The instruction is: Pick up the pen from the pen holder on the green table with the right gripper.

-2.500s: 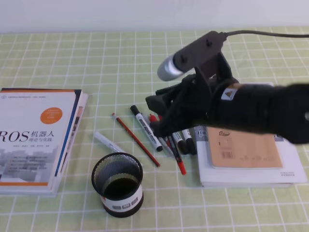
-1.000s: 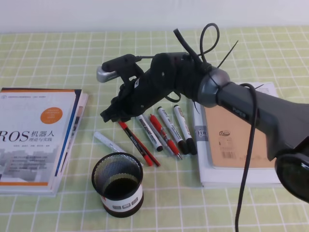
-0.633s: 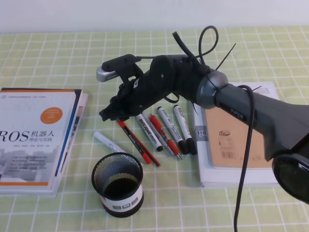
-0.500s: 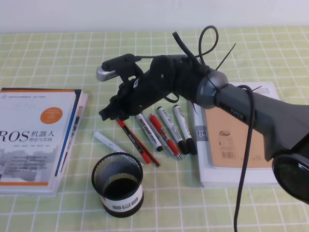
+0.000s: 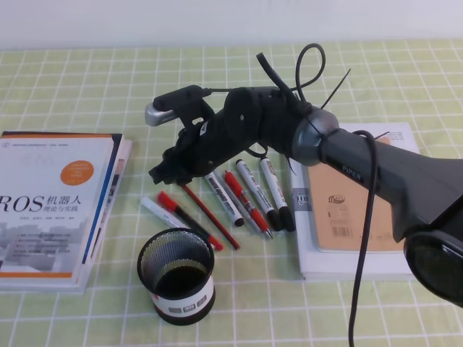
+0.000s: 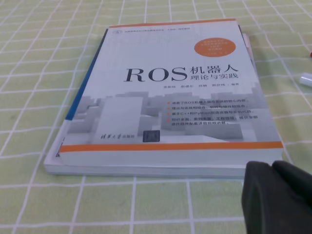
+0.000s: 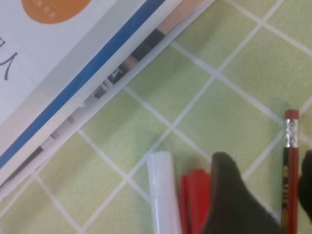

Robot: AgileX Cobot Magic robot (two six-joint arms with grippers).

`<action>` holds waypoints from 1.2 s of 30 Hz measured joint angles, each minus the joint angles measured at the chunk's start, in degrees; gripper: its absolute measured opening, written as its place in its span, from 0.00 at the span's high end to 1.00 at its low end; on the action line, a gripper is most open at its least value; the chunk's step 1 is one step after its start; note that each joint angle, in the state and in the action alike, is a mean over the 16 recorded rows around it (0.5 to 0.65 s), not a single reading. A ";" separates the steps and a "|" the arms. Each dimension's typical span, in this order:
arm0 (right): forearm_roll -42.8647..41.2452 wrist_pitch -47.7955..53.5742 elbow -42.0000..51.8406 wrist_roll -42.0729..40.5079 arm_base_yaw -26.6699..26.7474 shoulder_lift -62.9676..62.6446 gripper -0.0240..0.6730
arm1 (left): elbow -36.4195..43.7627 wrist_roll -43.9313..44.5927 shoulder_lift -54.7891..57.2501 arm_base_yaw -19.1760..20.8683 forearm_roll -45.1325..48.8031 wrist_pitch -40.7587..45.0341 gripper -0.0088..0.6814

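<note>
Exterior high view, pen [image 5: 185,220] on table just below claw [image 5: 163,173]

Right wrist view, close and looking down at the green-gridded worktop [image 7: 161,92]. A book [image 7: 58,73] fills the upper left: white cover, an orange patch at the top edge, a blue stripe along its side, page edges showing below. Bottom centre, a white pen end [image 7: 163,195] lies just beside a red cap [image 7: 195,200], roughly parallel. A dark claw finger [image 7: 234,204] partly covers the red cap. At the right, a red pencil [image 7: 290,165] with a silver ferrule and red eraser stands near vertical in frame. A second dark finger edge [image 7: 307,180] sits at the far right; the gap between the fingers frames the pencil.
</note>
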 joint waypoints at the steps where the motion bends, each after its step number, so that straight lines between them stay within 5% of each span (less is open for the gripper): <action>1: -0.09 0.09 0.00 -0.01 0.01 -0.03 0.67 | 0.00 0.00 0.00 0.00 0.00 0.00 1.00; 8: -2.36 3.05 -0.02 0.00 0.18 -1.94 0.63 | 0.00 0.00 0.00 0.00 0.00 0.00 1.00; 19: -9.56 12.90 5.78 1.01 1.26 -15.39 0.88 | 0.00 0.00 0.00 0.00 0.00 0.00 1.00; 25: -12.24 12.58 17.60 2.58 1.69 -28.19 0.97 | 0.00 0.00 0.00 0.00 0.00 0.00 1.00; 36: -13.69 3.85 46.48 6.15 1.71 -53.09 0.98 | 0.00 0.00 0.00 0.00 0.00 0.00 1.00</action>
